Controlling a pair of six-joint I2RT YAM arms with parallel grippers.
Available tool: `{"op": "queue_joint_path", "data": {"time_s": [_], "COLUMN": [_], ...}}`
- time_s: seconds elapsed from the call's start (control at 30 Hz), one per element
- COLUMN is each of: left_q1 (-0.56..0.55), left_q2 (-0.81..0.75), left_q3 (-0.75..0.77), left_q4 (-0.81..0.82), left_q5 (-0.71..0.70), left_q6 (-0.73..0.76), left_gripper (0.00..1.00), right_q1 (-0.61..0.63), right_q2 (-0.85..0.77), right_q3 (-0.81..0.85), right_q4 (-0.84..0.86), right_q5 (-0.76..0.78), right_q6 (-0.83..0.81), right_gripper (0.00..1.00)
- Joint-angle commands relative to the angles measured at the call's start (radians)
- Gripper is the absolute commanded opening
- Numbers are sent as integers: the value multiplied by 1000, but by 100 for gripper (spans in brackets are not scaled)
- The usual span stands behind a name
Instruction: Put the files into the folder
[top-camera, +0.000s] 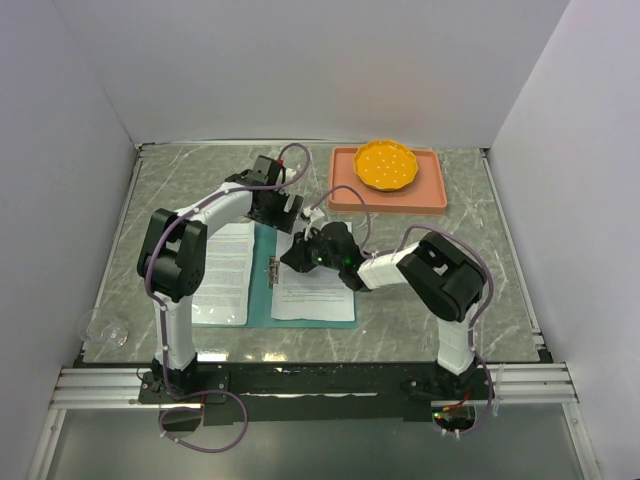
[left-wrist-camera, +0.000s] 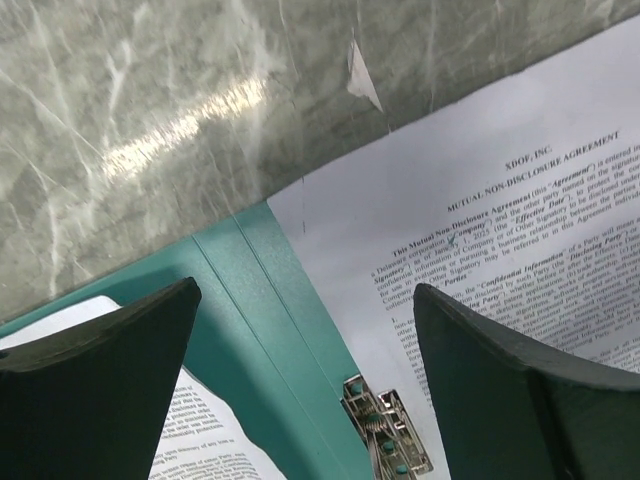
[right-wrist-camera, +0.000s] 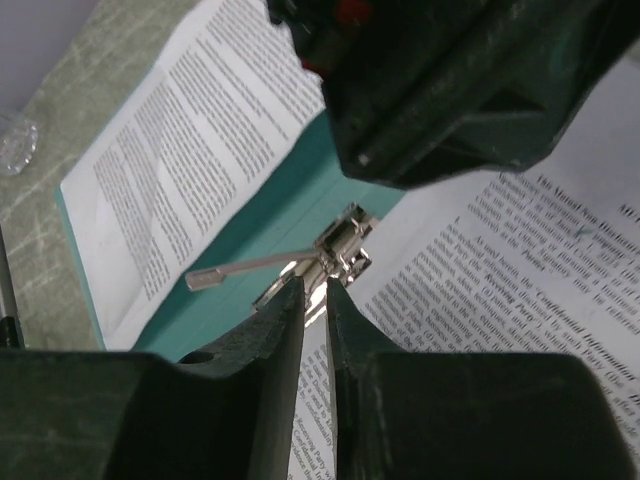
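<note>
A teal folder (top-camera: 262, 300) is lying open on the marble counter (top-camera: 400, 320), just beyond the two arm bases. The files are lying on it as two printed pages. The left sheet (top-camera: 225, 270) is covering the folder's left half. The right sheet (top-camera: 315, 290) is covering the right half, with its far edge poking past the folder onto the counter. A small metal clip (right-wrist-camera: 338, 255) is sitting at the spine between them, its thin lever (right-wrist-camera: 245, 268) sticking out over the teal.

The right end effector (right-wrist-camera: 315, 295) is pointing its tips at the clip, fingers narrow with only a slim gap showing. I cannot tell whether they are touching the metal. The left end effector (left-wrist-camera: 305, 300) is hovering close above the spine's far end, fingers spread wide and holding nothing.

Several things look likely to go wrong from here:
- The right sheet is overhanging, so the folder may end up closing on a crooked page.
- The right tips are sitting so near the paper that any sideways move risks dragging or creasing it.
- The lever could snap down without catching either sheet.
- The two end effectors are crowding the same spot, so one may knock the other.
</note>
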Motion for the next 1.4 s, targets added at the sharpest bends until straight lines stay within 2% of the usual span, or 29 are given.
{"op": "queue_joint_path", "data": {"time_s": [0.0,0.2,0.47,0.83,1.37], "left_q1": [0,11,-12,-22,-22], "left_q2": [-62,-102,-54,-10,2], "left_q3": [8,-35,-113,-176,-208], "left_q4": [-41,-29,28,74,95], "left_q5": [29,17,-8,-34,-40], "left_q6": [-2,0,-22,-11,-10], "left_gripper": [96,96,96,96,96], "right_q1": [6,20,84,130,155], "right_q2": [27,25,54,139,173], "right_q3": [40,82,137,234,229], "right_q4": [57,39,21,-9,-33], "right_q5": [-37,-25,41,41,26], "right_q6": [34,9,-41,-71,-75], "right_gripper": [20,17,16,15,9]}}
